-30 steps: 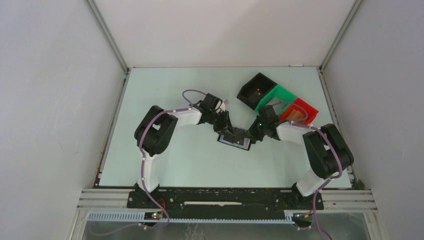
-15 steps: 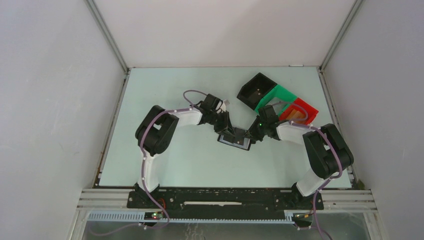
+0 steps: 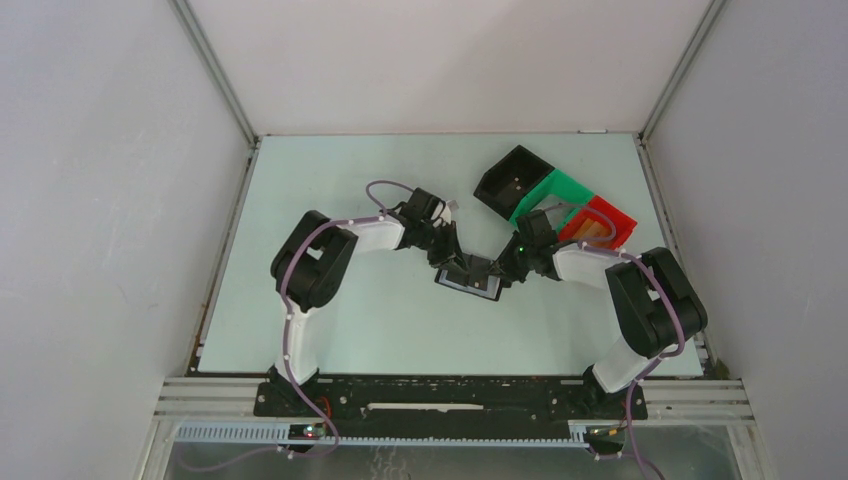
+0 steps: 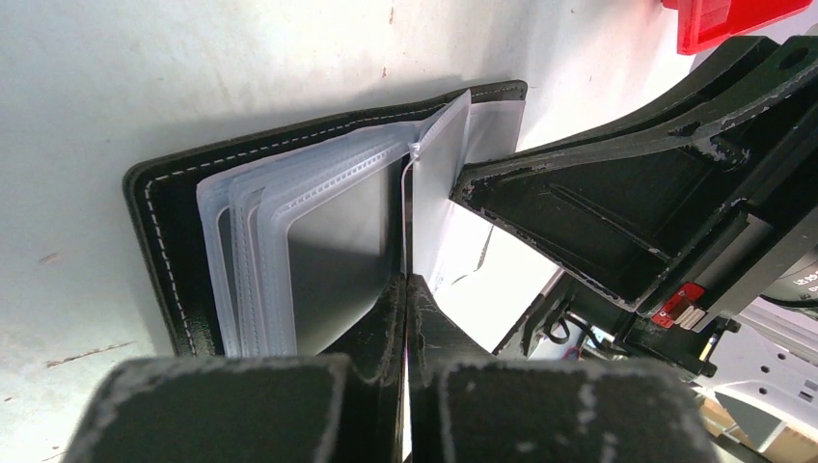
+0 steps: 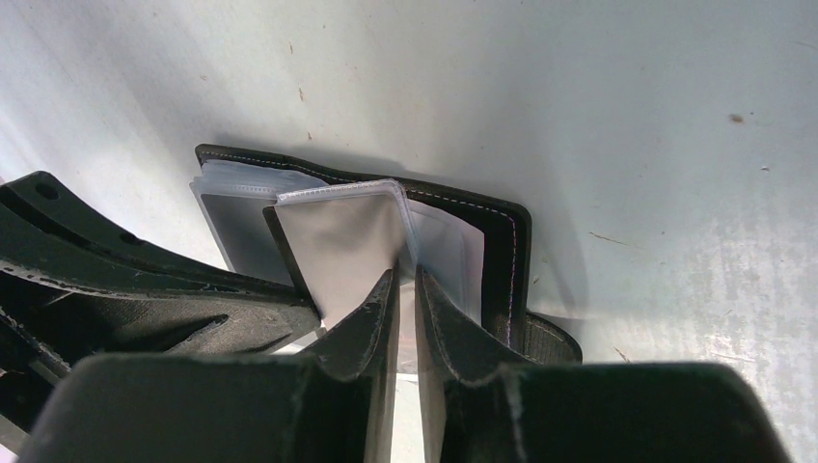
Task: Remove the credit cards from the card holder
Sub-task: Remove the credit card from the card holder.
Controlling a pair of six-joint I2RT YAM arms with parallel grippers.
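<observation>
Left wrist view: left tool (image 4: 406, 285) and right tool (image 5: 405, 282), both narrow, each pinch a pale sleeve (image 4: 439, 164) of the card holder (image 4: 159, 227) ahead; opposed pulls could tear it.

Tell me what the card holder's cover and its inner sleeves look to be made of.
The card holder has a cover that looks like matte black leather or imitation leather, going by the pale stitching along its edge; I cannot tell which. The inner sleeves look like thin frosted translucent plastic: grey shows through them, and their edges carry ribbed seams.
</observation>
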